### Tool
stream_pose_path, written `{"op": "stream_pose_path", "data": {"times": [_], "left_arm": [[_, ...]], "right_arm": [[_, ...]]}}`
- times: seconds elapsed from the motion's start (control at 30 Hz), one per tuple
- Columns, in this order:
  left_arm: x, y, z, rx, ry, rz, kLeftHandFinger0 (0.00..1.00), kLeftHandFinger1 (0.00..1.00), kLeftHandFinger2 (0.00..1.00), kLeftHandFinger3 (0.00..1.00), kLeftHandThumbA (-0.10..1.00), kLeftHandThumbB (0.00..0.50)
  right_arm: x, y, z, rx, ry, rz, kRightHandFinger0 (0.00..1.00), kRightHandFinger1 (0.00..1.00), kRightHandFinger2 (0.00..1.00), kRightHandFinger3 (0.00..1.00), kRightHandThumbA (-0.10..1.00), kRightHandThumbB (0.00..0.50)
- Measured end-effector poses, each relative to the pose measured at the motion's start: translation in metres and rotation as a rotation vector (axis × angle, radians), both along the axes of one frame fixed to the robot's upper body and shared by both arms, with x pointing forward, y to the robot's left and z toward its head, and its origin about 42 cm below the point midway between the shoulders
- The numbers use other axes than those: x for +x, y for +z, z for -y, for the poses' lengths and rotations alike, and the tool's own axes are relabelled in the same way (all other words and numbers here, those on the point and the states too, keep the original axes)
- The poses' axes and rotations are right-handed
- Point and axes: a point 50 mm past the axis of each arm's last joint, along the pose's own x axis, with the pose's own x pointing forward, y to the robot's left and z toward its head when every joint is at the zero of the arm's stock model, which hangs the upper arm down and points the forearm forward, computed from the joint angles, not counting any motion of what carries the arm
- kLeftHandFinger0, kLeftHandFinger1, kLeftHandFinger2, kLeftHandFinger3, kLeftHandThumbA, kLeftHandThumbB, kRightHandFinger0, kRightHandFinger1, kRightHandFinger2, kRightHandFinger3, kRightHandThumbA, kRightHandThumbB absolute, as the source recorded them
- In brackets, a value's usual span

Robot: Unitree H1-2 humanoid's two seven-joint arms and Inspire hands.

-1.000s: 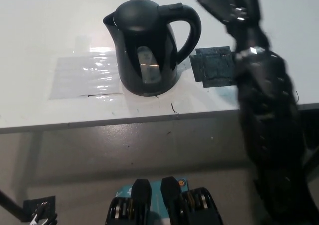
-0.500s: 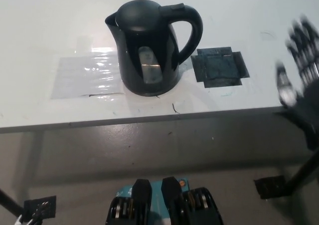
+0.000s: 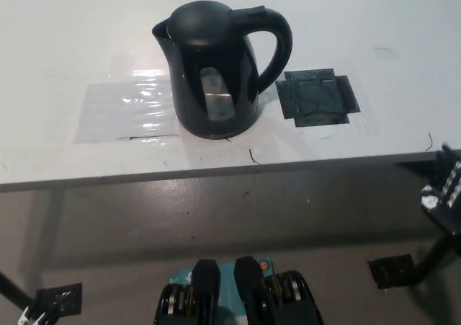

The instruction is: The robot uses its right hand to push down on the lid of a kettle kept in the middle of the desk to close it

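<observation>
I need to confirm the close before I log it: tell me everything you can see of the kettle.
The kettle is glossy black, plastic by its look, with a domed lid that sits down flush, a small spout on picture left, a looped handle on picture right and a clear water window in its front. It stands upright on the white desk, near the front edge, beside a dark taped square. Nothing touches it but the desk.

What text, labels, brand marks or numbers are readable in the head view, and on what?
None readable.
Kettle: no brand mark or label shows; its water window shows no legible scale marks.
Black taped patch: blank.
Clear tape patch: only glare.
Desk: faint scuffs, no writing.
Right robot hand: at the right edge, below the desk edge, no markings legible.
</observation>
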Motion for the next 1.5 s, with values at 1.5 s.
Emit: {"op": "stream_pose_path", "data": {"times": [1.5], "left_arm": [[0.030, 0.000, 0.009, -0.017, -0.011, 0.066, 1.00, 1.00, 0.86, 1.00, 0.25, 0.226]], "right_arm": [[0.021, -0.078, 0.068, 0.147, -0.256, -0.209, 1.00, 0.99, 1.00, 1.00, 0.21, 0.025]]}}
